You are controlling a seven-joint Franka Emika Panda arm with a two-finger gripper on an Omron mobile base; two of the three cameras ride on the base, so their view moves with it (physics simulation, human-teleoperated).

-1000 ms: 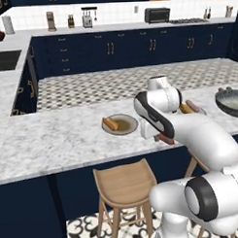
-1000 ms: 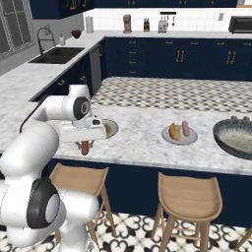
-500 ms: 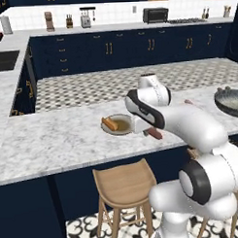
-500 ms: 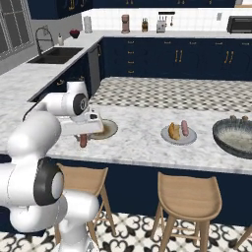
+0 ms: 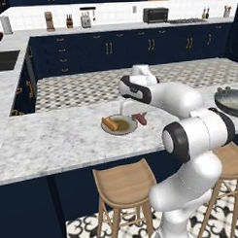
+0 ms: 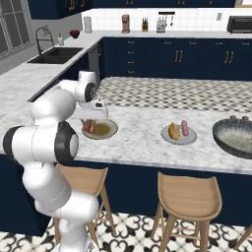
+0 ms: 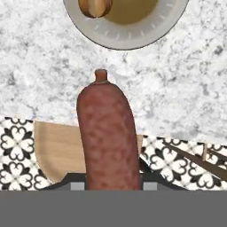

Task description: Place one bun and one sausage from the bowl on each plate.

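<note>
One sausage [image 7: 108,133] sits pinched in the tool [image 7: 107,184], its long axis pointing toward the olive-centred plate [image 7: 133,35], which lies just ahead, a bun [image 7: 94,6] already on it.

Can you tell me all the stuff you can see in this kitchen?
Pinkish-red sausage: one, held in the claw, near the olive plate; a second on the light grey plate.
Golden-orange bun: one on the olive plate; another on the grey plate.
Grey-rimmed plate with brownish-olive centre: one, on the marble counter.
Plain light grey plate: one, further along the counter.
Wide dark-grey bowl: one, at the counter's far end.
Wooden stools: tan, below the counter.
Black toaster oven: one, back counter.
White robot arm's claw: shut on the sausage.
</note>
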